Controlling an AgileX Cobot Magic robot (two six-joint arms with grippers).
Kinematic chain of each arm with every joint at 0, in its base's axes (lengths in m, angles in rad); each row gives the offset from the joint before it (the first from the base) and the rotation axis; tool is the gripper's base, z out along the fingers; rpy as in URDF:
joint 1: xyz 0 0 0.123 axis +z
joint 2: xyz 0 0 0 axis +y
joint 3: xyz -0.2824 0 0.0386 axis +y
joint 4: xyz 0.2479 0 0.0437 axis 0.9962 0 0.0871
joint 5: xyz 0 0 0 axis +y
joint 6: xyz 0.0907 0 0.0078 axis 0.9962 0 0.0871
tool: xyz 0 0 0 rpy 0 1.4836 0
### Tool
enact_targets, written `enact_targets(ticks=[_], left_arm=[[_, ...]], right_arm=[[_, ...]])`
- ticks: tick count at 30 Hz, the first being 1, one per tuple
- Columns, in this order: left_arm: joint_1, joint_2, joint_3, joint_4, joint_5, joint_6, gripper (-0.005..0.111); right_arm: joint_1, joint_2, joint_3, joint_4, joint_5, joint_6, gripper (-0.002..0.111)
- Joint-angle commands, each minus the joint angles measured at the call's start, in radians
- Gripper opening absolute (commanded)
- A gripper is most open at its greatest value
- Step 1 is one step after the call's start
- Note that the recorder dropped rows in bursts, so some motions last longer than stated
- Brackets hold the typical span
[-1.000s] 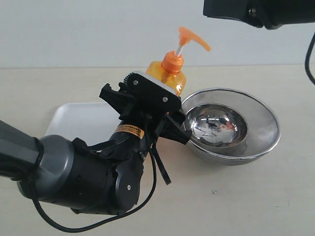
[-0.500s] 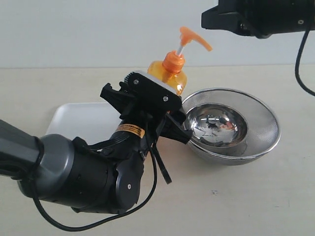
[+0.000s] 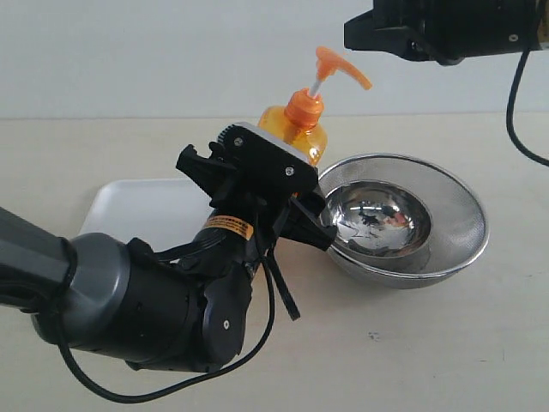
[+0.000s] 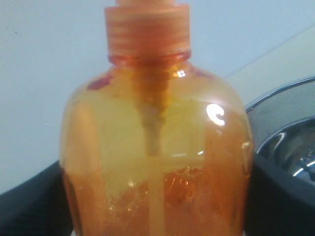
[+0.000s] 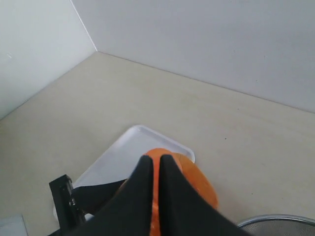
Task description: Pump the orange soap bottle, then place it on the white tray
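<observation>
The orange soap bottle is held tilted above the table just left of the bowl, its pump head raised on its white stem. My left gripper is shut on the bottle's body and hides its lower half and base. In the left wrist view the bottle fills the picture between the dark fingers. My right gripper hangs above and right of the pump head, apart from it, its fingers shut over the bottle. The white tray lies on the table left of the bottle, partly behind my left arm.
A round steel bowl nested in a mesh strainer sits right beside the bottle, its rim close to my left gripper. The bulky left arm covers the near left of the table. A pale wall runs along the back.
My right gripper has moved left and slightly down, towards the pump head. The bottle and my left gripper have stayed where they were.
</observation>
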Motion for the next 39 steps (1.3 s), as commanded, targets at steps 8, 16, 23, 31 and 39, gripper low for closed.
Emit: enact_targets(ticks=[8,16,23,31,39], left_arm=[[0.001,-0.024,-0.015,0.032,-0.057,-0.002,0.005],[0.001,-0.024,-0.015,0.032,-0.057,-0.002,0.005],[0.001,-0.024,-0.015,0.027,-0.057,-0.001,0.005],[0.001,-0.024,-0.015,0.027,-0.057,-0.001,0.005],[0.001,-0.024,-0.015,0.027,-0.055,-0.001,0.005]], right_arm=[[0.079,0.064,-0.006,0.018,0.063,-0.052,0.0],[0.079,0.045,-0.006,0.015,0.107,-0.07,0.0],[0.077,0.042,-0.015,0.019,0.144,-0.086,0.0],[0.077,0.058,-0.015,0.021,0.14,-0.092,0.0],[0.077,0.089,-0.015,0.017,0.083,-0.092,0.0]])
